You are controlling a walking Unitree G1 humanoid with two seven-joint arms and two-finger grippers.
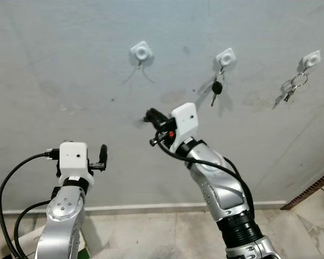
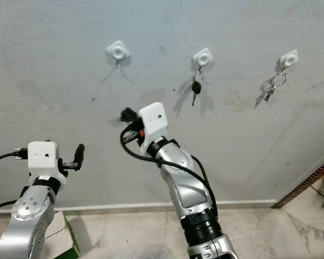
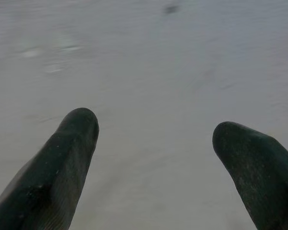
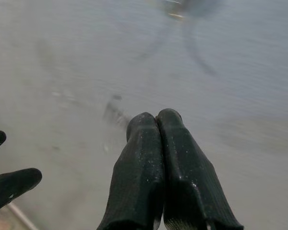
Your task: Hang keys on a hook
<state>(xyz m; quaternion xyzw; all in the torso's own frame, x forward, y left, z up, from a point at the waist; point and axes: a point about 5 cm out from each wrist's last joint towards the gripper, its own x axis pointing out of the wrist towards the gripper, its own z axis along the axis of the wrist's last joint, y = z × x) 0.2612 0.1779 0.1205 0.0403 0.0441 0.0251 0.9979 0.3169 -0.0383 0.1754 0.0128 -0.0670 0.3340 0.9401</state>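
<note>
Three white hooks are fixed in a row on the grey wall. The left hook [image 1: 141, 52] is bare. From the middle hook [image 1: 225, 57] hangs a black-headed key [image 1: 216, 89]. The right hook [image 1: 311, 59] carries a ring of keys [image 1: 294, 86]. My right gripper [image 1: 151, 116] is raised toward the wall, below the left hook. Its fingers [image 4: 156, 143] are pressed together with a key held at their tips. My left gripper [image 1: 102, 156] is lower and to the left, with its fingers [image 3: 72, 143] open and pointing at bare wall.
A pale baseboard [image 1: 151, 208] runs along the foot of the wall above a tiled floor [image 1: 167, 237]. A brown brick-like edge [image 1: 313, 191] juts in at the lower right. A white and green object [image 2: 65, 243] sits on the floor by my left arm.
</note>
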